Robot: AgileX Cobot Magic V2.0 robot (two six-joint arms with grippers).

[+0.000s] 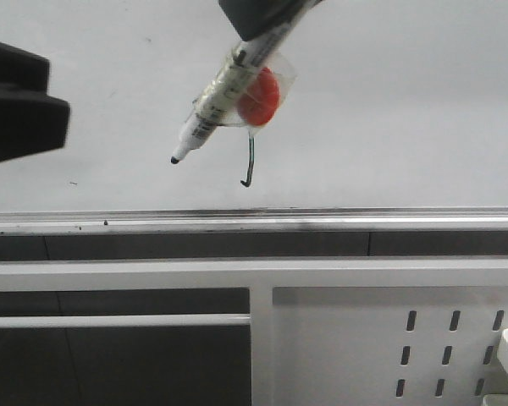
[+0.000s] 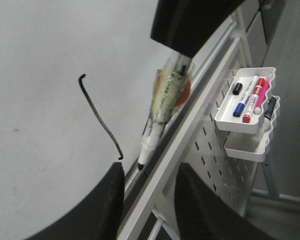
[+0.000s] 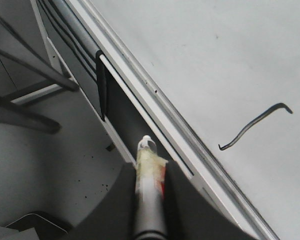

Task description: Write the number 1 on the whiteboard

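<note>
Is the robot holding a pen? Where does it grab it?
Yes. The right gripper is shut on a marker, gripping its back end, tip free. The left gripper is open and holds nothing.

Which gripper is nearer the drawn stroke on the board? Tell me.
Right. The right gripper holds the marker just beside the stroke on the whiteboard; the left gripper sits far off at the board's left side.
</note>
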